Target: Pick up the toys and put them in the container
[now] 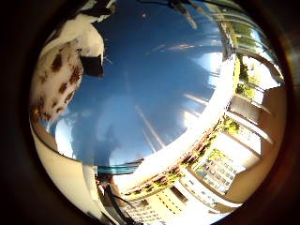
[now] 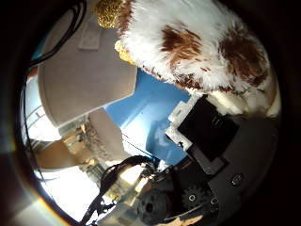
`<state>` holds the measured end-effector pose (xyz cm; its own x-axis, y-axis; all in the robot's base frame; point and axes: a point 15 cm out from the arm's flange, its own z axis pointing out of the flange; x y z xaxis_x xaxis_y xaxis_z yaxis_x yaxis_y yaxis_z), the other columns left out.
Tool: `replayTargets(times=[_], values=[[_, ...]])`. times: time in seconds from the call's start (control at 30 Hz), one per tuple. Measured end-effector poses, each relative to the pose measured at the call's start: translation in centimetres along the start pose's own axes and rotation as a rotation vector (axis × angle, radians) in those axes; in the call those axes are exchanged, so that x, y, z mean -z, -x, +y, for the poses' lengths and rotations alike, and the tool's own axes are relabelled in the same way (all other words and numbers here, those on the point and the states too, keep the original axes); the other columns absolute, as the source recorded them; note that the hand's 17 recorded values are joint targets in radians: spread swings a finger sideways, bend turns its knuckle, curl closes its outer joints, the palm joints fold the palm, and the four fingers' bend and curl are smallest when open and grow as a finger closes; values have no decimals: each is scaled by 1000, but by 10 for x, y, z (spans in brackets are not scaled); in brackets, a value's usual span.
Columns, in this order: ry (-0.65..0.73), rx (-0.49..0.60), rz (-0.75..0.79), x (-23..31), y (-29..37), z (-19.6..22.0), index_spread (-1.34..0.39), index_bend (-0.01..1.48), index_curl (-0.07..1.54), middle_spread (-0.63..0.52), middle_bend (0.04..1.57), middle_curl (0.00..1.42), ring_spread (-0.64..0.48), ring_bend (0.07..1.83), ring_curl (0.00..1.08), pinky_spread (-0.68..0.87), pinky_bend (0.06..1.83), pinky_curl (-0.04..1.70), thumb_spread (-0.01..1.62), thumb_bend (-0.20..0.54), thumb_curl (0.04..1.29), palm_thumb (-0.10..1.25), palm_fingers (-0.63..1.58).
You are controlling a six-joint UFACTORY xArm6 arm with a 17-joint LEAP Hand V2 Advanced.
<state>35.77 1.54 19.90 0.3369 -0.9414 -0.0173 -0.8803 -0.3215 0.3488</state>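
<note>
A plush toy (image 2: 202,42), white with brown patches, fills much of the right thumb side palm view and sits close against the palm. A yellow fuzzy part (image 2: 111,11) shows beside it. Black and white parts of my right hand (image 2: 202,132) lie against the toy's underside, with fingers curled at it. In the right little finger side palm view the same toy (image 1: 61,66) shows at the edge, next to a black finger part (image 1: 92,64). A blue surface (image 1: 159,84) lies well below. I cannot tell which thing is the container.
A pale beige box-like shape (image 2: 80,89) stands beside the blue surface (image 2: 150,104). The blue surface ends at a pale edge (image 1: 192,141), with buildings and green plants (image 1: 211,169) beyond it. The arm's geared black parts (image 2: 179,202) show nearby.
</note>
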Motion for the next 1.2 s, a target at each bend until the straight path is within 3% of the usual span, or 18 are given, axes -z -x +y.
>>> replayTargets(times=[0.13, 0.27, 0.67, 0.8, 0.97, 1.2], values=[[36, 9, -10, 29, 8, 43, -733, 800, -11, -255, 1064, 1027, -87, 1359, 781, 215, 1450, 737, 1011, 26, 712, 991, 989], [-21, 42, 13, 71, 21, 69, -812, 920, -13, -267, 1083, 1088, -99, 1391, 801, 192, 1485, 773, 1011, 3, 770, 990, 951], [-308, 231, -32, 218, 117, 84, -911, 1099, -16, -280, 1122, 1176, -112, 1453, 835, 163, 1538, 828, 1008, -9, 878, 987, 878], [-427, 265, -43, 242, 148, 64, -925, 1137, -17, -281, 1134, 1191, -113, 1470, 841, 158, 1549, 839, 1014, -9, 910, 984, 863], [-622, 284, -45, 271, 183, 5, -937, 1179, -18, -281, 1152, 1204, -113, 1488, 843, 152, 1558, 850, 1014, -11, 943, 971, 848], [-537, 279, -67, 235, 220, -78, -940, 1218, -18, -280, 1168, 1212, -113, 1500, 844, 147, 1563, 864, 1020, -45, 953, 881, 816]])
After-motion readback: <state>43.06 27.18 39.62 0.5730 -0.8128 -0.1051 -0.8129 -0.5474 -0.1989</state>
